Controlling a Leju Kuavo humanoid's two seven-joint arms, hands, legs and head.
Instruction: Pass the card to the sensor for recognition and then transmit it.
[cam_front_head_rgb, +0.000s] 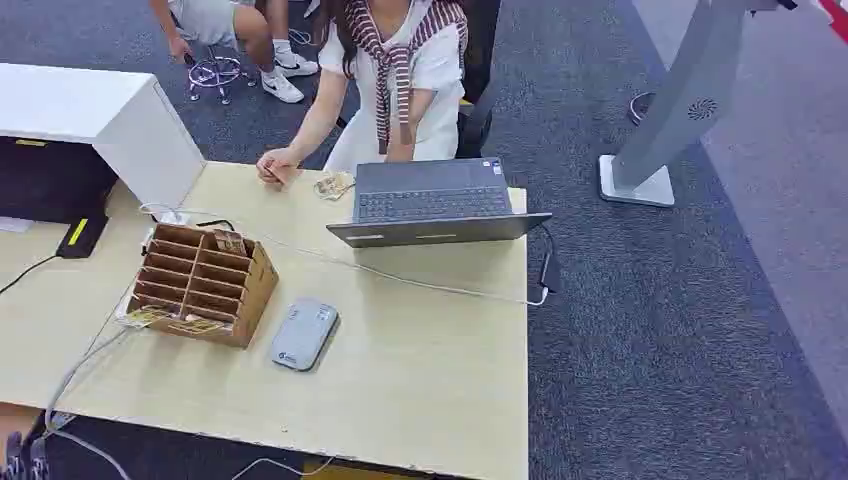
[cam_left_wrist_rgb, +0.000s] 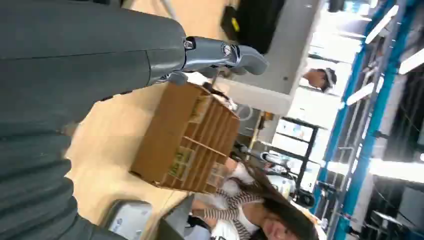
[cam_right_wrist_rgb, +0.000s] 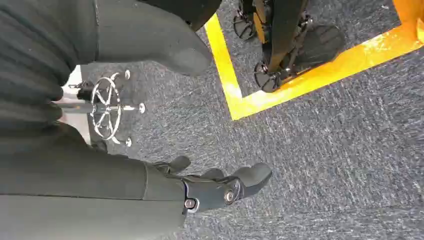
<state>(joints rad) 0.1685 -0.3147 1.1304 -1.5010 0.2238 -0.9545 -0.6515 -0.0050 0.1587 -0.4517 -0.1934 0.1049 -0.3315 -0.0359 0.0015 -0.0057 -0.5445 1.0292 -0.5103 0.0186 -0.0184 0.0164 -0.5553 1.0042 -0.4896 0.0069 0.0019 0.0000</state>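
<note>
Hanging empty, fingers apart, left hand (cam_left_wrist_rgb: 220, 52) beside card rack (cam_front_head_rgb: 205, 282), right hand (cam_right_wrist_rgb: 220, 187) over carpet (cam_right_wrist_rgb: 325, 150).

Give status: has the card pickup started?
Nothing looks done. Cards still sit in the cardboard organizer beside the grey sensor. The left hand hovers near the organizer, holding nothing; the right hand hangs over carpet. Pickup, scan and handover all remain.

Floor: dark blue-grey carpet (cam_front_head_rgb: 680, 330); yellow tape lines (cam_right_wrist_rgb: 235, 95) on it.
Table: pale wood top (cam_front_head_rgb: 420, 370), a person seated on the far side.
Cabinet: white, on the table's far left corner (cam_front_head_rgb: 110, 115).
Stand: grey, slanted post on a white base (cam_front_head_rgb: 665, 130).
Stool: chrome star base (cam_right_wrist_rgb: 107, 107).
Light: bright ceiling strips (cam_left_wrist_rgb: 382, 30) beside blue beams.
</note>
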